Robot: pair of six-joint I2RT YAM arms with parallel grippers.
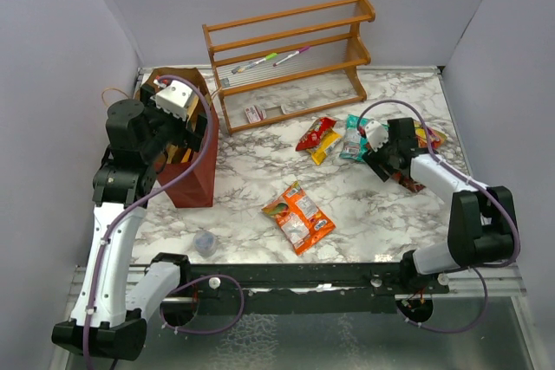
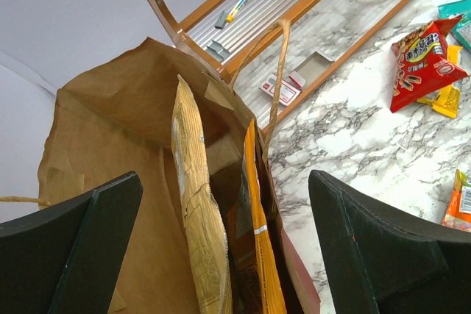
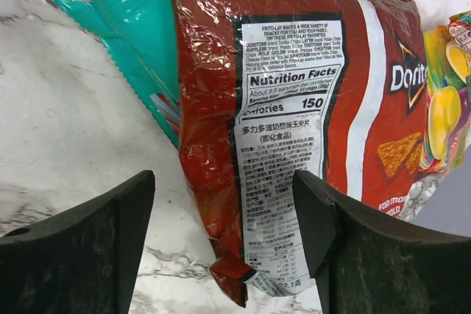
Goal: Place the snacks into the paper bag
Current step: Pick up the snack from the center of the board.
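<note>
Left end effector (image 2: 224,182) hangs over the open mouth of the paper bag (image 2: 110,108), its fingers spread wide. Straight below, between them, two gold-orange chip bags (image 2: 195,204) stand on edge inside. Right end effector (image 3: 223,182) is spread too, low over a red packet (image 3: 213,71) lying on the tabletop (image 3: 66,130), with the packet's lower corner between the fingers. A teal packet (image 3: 140,12) lies just beyond, to its left, partly under the red one. An orange packet (image 1: 297,217) lies well apart from both end effectors.
</note>
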